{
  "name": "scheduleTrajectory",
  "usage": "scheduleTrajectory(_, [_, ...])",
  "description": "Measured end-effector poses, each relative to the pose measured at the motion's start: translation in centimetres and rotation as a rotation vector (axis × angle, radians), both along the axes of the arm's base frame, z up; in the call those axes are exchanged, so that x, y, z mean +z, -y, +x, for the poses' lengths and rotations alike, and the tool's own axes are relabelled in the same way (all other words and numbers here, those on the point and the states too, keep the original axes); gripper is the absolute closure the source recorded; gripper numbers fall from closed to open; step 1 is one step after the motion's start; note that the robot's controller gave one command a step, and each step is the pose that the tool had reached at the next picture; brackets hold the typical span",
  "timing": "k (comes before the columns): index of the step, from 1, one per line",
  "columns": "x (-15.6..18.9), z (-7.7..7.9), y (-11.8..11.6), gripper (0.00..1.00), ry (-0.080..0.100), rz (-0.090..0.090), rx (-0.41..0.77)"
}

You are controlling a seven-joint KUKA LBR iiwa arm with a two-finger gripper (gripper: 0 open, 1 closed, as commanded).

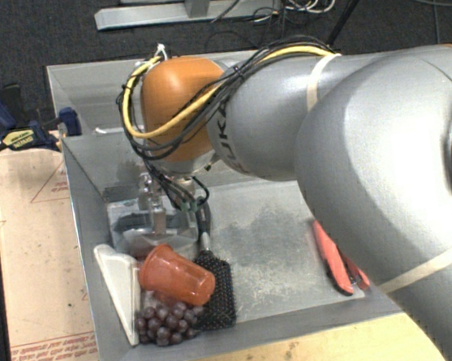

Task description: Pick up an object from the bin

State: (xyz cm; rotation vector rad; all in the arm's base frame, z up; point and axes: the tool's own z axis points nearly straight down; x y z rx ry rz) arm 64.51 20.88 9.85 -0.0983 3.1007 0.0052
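Jaws low in bin [275, 243], beside orange cup [177, 278], purple grapes [163, 324] near

An orange-red translucent cup [177, 278] lies on its side in the near-left part of the grey metal bin [264, 228]. Just in front of it, touching it, sits a bunch of small dark purple grapes [166, 323]. A black mesh-textured pad [217, 295] lies against the right side of both. A white wedge-shaped piece [120, 282] lies along the left wall, beside the cup and grapes. Well apart, at the right, lies a slim red-handled tool [333, 256], partly hidden.
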Motion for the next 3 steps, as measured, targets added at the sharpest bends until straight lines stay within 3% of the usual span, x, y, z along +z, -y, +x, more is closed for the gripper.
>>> scheduleTrajectory(1, [-0.28,-0.26,-0.02,0.0,-0.011,-0.002,0.001])
scheduleTrajectory(2, [-0.07,-0.06,0.05,1.0,-0.004,-0.001,0.0])
scheduleTrajectory(3, [-0.32,-0.28,-0.01,0.0,-0.012,-0.002,0.001])
